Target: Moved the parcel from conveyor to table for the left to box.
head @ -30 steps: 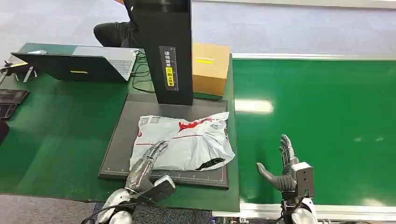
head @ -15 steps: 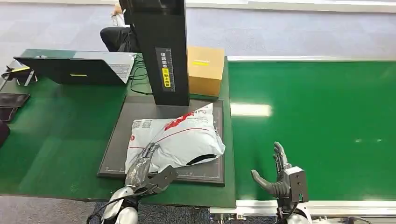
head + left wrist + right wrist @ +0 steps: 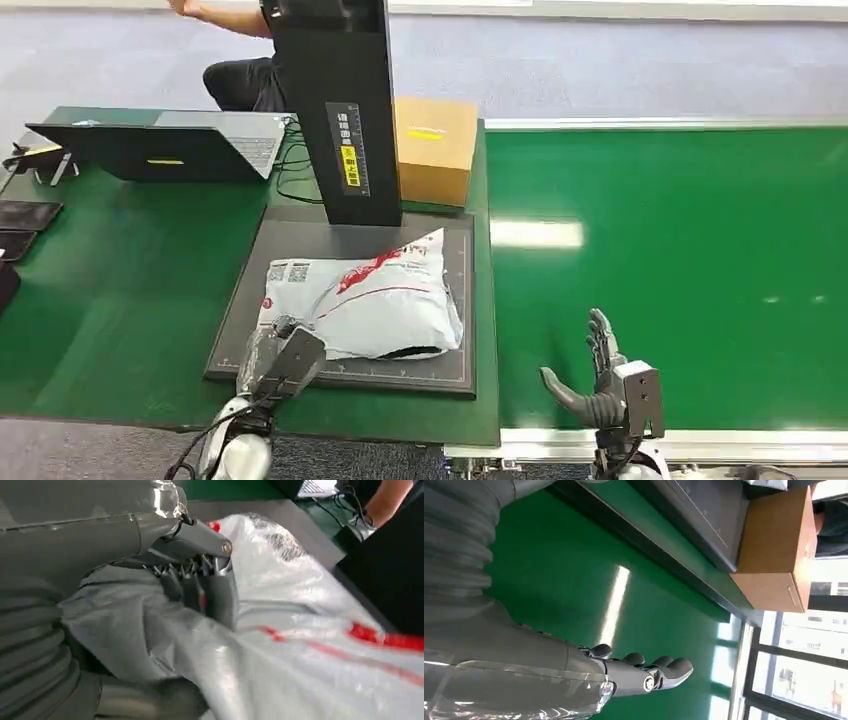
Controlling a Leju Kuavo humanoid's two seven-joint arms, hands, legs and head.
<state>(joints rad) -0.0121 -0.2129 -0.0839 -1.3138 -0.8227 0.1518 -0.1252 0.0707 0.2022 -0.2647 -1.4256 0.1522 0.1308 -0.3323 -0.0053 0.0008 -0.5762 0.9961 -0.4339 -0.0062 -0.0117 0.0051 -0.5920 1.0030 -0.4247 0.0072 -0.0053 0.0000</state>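
The white parcel (image 3: 365,298) is being gripped at its near edge by the left hand (image 3: 272,352) on the dark mat (image 3: 350,235) of the green table (image 3: 120,270), while the right hand (image 3: 598,385) is being held empty, fingers spread, over the shiny green conveyor (image 3: 680,250).

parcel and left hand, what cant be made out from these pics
- Left hand in the head view: its fingers are hidden behind its own wrist housing.
- Left wrist view: the thumb is cut off by the picture edge, so the grip on the parcel is unclear.
- Parcel label: too small to read.
- Person: mostly hidden by the black scanner column.
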